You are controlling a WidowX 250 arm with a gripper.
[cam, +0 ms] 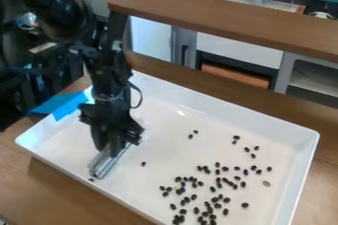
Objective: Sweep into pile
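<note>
At the left side of the white tray (163, 142), my gripper (116, 145) points down and is shut on a silvery grey tool (104, 164). The tool lies low over the tray floor, slanting towards the near left wall. Many small dark beans (218, 184) are scattered loosely over the right and near right part of the tray. One lone bean (143, 164) sits right of the tool, and another (91, 179) is by its lower end. A brownish piece (267, 183) lies near the right wall.
The tray's raised rim (264, 116) surrounds the beans. Blue tape (61, 104) is at its left corner on the wooden table (63, 189). A raised wooden shelf (224, 18) crosses behind, and the arm comes down from the upper left.
</note>
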